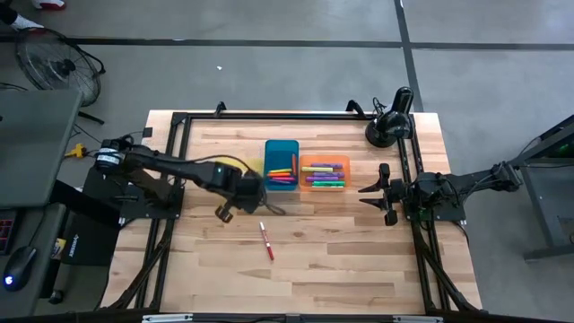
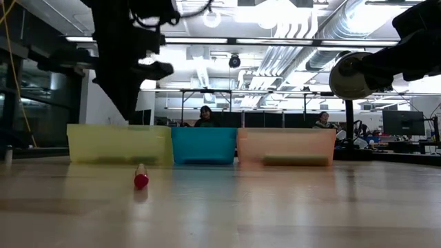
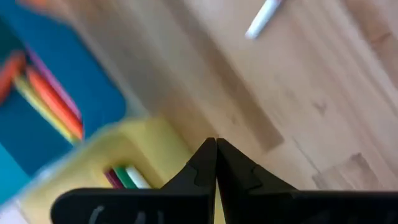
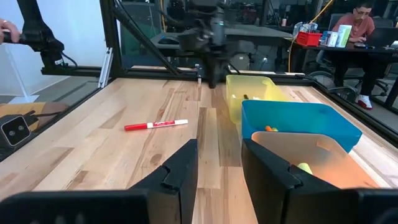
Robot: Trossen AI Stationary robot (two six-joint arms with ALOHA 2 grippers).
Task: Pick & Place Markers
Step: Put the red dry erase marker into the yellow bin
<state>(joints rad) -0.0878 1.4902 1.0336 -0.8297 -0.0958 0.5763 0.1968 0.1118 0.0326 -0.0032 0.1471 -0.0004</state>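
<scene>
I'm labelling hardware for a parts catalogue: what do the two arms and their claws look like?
Both arms are dark, nearly black, jointed links with cables running along them. The left arm carries a small yellow-orange tag near its base. The left claw has two matte black fingers tapering to a point. The right claw has two broad, black, blocky fingers with stepped inner faces.

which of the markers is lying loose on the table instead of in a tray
The red-and-white marker lies alone on the bare wooden table; every other marker sits inside a plastic tray.
</scene>
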